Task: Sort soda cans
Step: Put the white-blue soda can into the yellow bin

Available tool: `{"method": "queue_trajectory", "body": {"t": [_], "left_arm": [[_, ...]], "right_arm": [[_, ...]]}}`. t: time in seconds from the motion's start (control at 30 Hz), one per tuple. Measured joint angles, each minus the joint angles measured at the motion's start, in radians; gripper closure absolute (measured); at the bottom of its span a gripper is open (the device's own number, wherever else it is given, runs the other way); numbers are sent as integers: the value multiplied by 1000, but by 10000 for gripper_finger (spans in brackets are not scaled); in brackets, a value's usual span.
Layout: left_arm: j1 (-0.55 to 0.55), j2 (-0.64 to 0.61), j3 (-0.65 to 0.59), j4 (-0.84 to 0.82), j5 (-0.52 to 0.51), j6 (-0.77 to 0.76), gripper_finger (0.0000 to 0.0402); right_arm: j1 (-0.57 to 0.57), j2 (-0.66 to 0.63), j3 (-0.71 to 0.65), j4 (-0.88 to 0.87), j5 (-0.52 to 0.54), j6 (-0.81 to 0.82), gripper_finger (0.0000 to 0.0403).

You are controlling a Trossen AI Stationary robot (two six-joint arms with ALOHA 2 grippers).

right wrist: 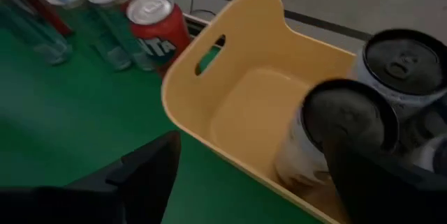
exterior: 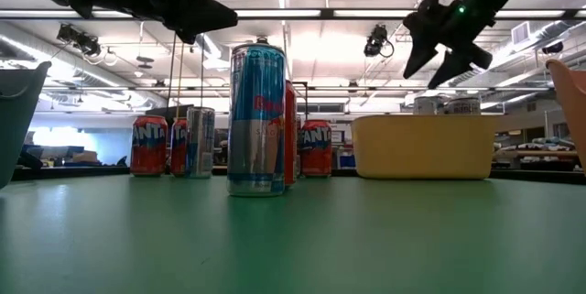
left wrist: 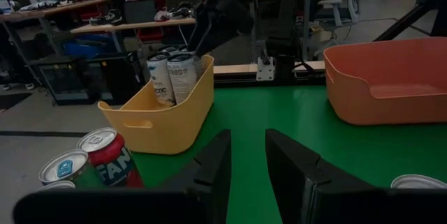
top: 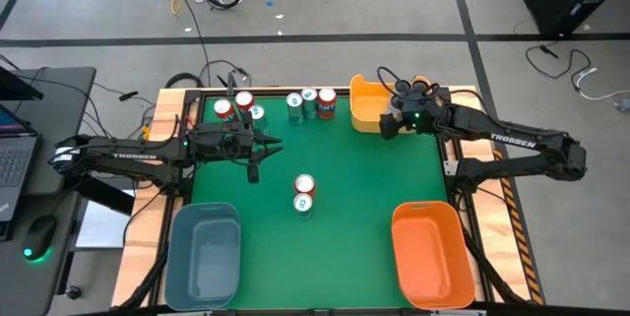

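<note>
Teal can [exterior: 255,120] mid-table | left tool [top: 258,155] narrow (empty) | right tool [right wrist: 244,175] wide over yellow bin [right wrist: 241,63]

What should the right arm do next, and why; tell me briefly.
Probably lift clear of the yellow bin: the right gripper hangs open above it, dark cans already stand inside, and red and blue cans are still unsorted on the table.

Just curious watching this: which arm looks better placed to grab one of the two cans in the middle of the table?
Probably the left. Its nearly closed gripper hangs high up, to the left of the two cans, while the right gripper is over the yellow bin.
</note>
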Motion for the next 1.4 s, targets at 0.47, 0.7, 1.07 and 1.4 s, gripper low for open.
{"method": "queue_trajectory", "body": {"t": [0.47,0.7,1.07,1.4], "left_arm": [[0,0,0,7,-2,2,308],[0,0,0,-9,-62,-1,312],[0,0,0,-31,-71,-16,332],[0,0,0,-76,-72,-21,349]], "right_arm": [[36,118,1,254,-102,-44,253],[36,234,96,172,-96,-71,385],[35,496,401,-212,16,-8,402],[-11,709,601,-478,12,-18,403]]}}
